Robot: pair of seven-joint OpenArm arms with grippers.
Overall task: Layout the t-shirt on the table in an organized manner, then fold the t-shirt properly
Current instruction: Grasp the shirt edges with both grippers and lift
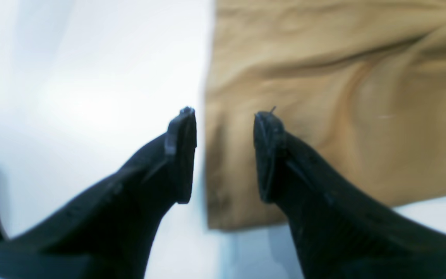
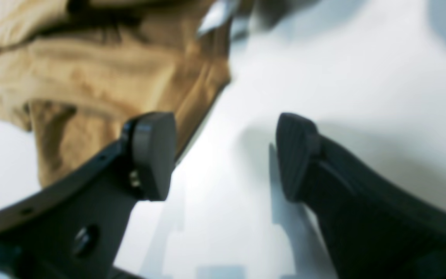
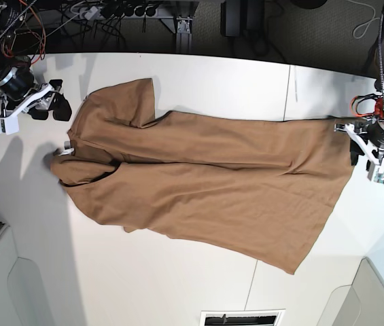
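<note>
The tan t-shirt (image 3: 205,173) lies stretched across the white table (image 3: 178,285), collar and small white tag (image 3: 67,147) at the left, hem at the right, one sleeve (image 3: 141,102) folded up at the back. My right gripper (image 3: 57,102) hovers open just left of that sleeve; in its wrist view the gripper (image 2: 223,120) has nothing between its fingers and the rumpled t-shirt (image 2: 103,77) sits behind its left finger. My left gripper (image 3: 352,146) stands at the hem's far corner; in its wrist view the gripper (image 1: 225,113) is open above the edge of the t-shirt (image 1: 323,85).
Grey-white bins sit at the near left corner (image 3: 15,285) and near right corner (image 3: 378,299). Cables and equipment (image 3: 110,13) line the back edge. A thin dark seam (image 3: 288,85) crosses the tabletop, and a slotted vent (image 3: 242,318) sits at the near edge.
</note>
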